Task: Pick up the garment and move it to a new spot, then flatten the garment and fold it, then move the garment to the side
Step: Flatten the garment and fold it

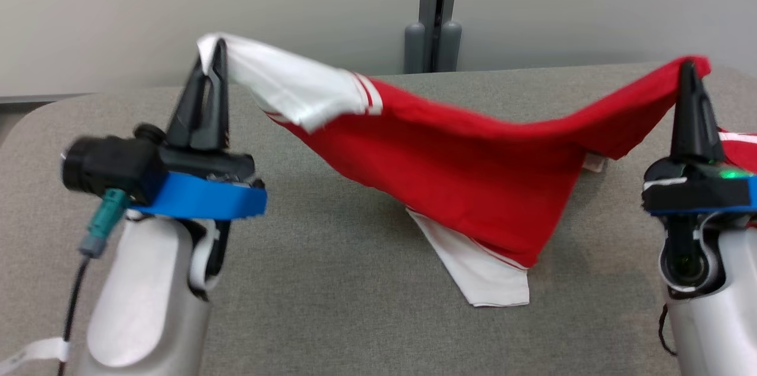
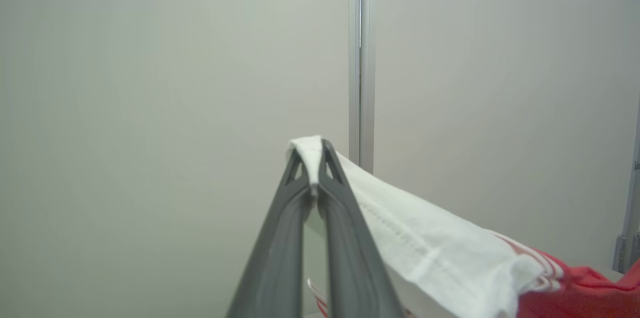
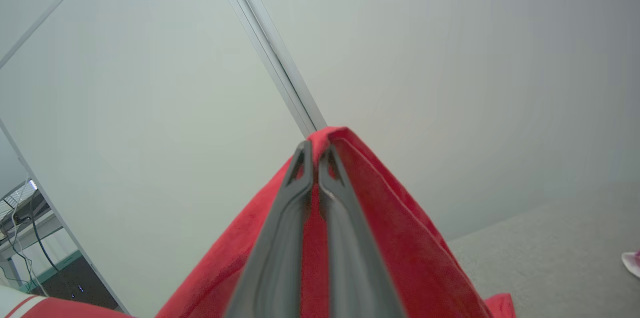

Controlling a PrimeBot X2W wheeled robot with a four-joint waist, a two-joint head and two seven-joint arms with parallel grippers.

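Observation:
The garment (image 1: 461, 169) is a red shirt with white, red-striped sleeves, stretched in the air between my two grippers and sagging in the middle. Its lowest white sleeve (image 1: 485, 269) touches the grey table (image 1: 331, 281). My left gripper (image 1: 214, 54) points up at the left, shut on a white sleeve (image 2: 425, 243); the cloth is pinched at the fingertips (image 2: 327, 155). At the right, my right gripper (image 1: 687, 68) is shut on the red hem, and red fabric (image 3: 380, 218) drapes around both fingers (image 3: 306, 158).
A pale wall with a grey vertical post (image 1: 436, 9) stands behind the table's far edge. A bit of red and white cloth (image 1: 739, 151) shows beyond the right wrist. A cable (image 1: 74, 299) hangs by my left forearm.

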